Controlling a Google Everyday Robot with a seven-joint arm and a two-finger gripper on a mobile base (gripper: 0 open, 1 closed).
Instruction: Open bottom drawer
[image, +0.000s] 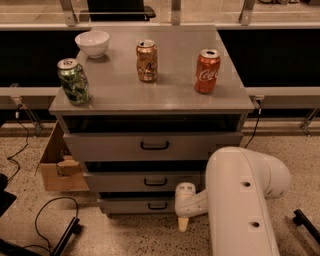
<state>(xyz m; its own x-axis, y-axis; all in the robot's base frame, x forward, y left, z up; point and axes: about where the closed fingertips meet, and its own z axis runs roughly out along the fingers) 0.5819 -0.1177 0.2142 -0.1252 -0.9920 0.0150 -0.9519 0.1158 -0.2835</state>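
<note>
The bottom drawer (135, 205) is the lowest, narrowest grey front of three in the metal cabinet, with a small black loop handle (157, 205). It stands slightly out from the cabinet body. My gripper (183, 223) hangs low in front of the drawer's right end, just right of the handle, pointing down at the floor. It is not touching the handle. The white arm (240, 200) fills the lower right.
On the cabinet top (120, 90) stand a white bowl (92, 43), a green can (73, 81), a gold can (147, 60) and a red cola can (207, 71). A cardboard box (55, 165) sits left of the cabinet. Black cables (45, 225) lie on the speckled floor.
</note>
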